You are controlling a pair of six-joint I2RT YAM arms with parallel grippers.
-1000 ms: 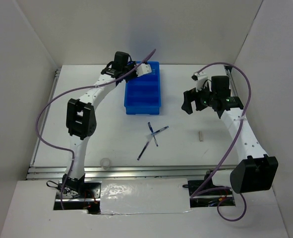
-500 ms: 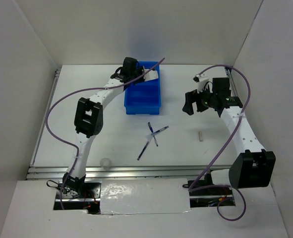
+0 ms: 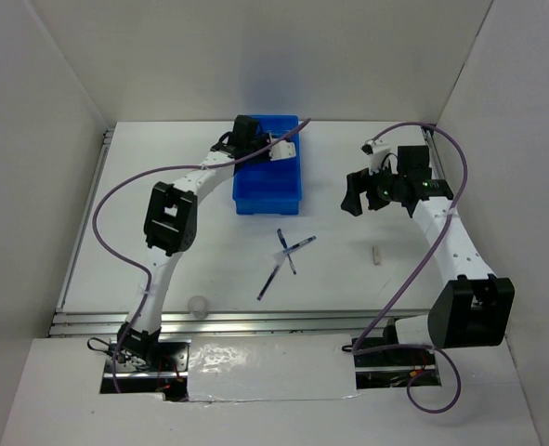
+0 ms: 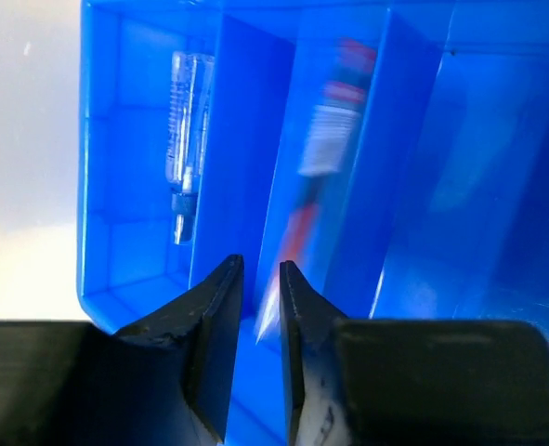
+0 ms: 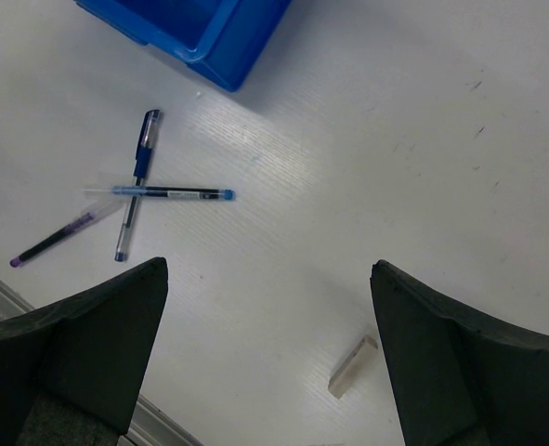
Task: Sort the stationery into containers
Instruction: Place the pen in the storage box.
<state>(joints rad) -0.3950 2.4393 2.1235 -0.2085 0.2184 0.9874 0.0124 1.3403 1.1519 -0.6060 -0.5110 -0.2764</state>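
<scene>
Left claw (image 4: 260, 269), barely parted, hangs over the blue tray (image 4: 102, 186), a blurred red pen (image 4: 325, 139) in the compartment beyond its tips. Right claw (image 5: 269, 268) gapes wide and empty above the desk (image 5: 395, 139), dark-blue pens (image 5: 142, 149) at its ten o'clock.

I see the tray (image 4: 116, 186) ahead of my left jaws as glossy, smooth blue plastic; the tube (image 4: 183, 130) in it is clear plastic. Beneath my right jaws, the table (image 5: 348, 139) looks matt white, faintly grained.

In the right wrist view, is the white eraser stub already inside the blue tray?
No, the white eraser stub lies on the table, well apart from the blue tray.
</scene>
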